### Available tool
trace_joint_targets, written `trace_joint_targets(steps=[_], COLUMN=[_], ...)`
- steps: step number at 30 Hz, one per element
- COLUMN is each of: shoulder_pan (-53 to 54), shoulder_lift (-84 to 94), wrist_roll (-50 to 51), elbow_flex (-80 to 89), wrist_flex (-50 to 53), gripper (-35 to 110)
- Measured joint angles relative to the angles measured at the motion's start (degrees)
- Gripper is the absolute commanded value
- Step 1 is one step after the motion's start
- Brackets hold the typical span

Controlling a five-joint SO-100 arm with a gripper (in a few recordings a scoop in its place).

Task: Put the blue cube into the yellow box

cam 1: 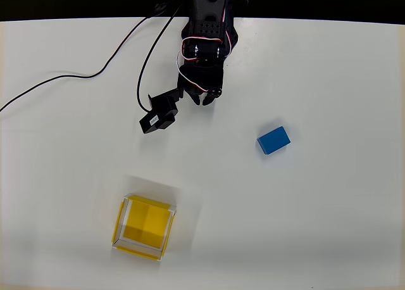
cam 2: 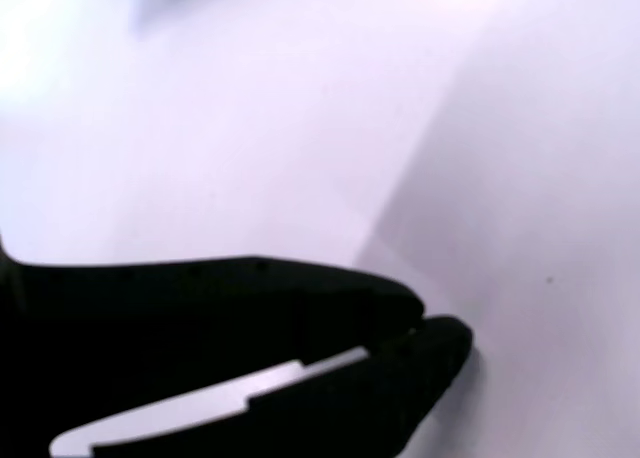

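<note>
The blue cube (cam 1: pixel 273 140) lies on the white table right of centre. The yellow box (cam 1: pixel 144 226) stands open-topped at the lower left, with nothing in it. My black gripper (cam 1: pixel 206 98) is low down near the table's far edge, up and to the left of the cube and well apart from it. In the wrist view the gripper (cam 2: pixel 425 325) has its two dark fingers pressed together at the tips over bare table, with nothing between them.
A black cable (cam 1: pixel 76 76) runs from the arm's base across the upper left of the table (cam 1: pixel 329 226). The arm's black camera block (cam 1: pixel 158 116) juts out left of the gripper.
</note>
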Motion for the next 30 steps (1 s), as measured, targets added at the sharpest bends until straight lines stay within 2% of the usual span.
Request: trace_joint_targets(steps=[10,12,14,30], shoulder_pan=[-5.36,-5.19,-5.89,-19.78], shoulder_lift=[-1.93,-5.36,-10.63,-56.25], wrist_roll=[-0.62,1.67,5.36,42.01], elbow_flex=[-0.97,-1.58,-5.01,-56.60], wrist_flex=[-4.83,-5.89,-6.42,-5.10], gripper=[1,6,15,38])
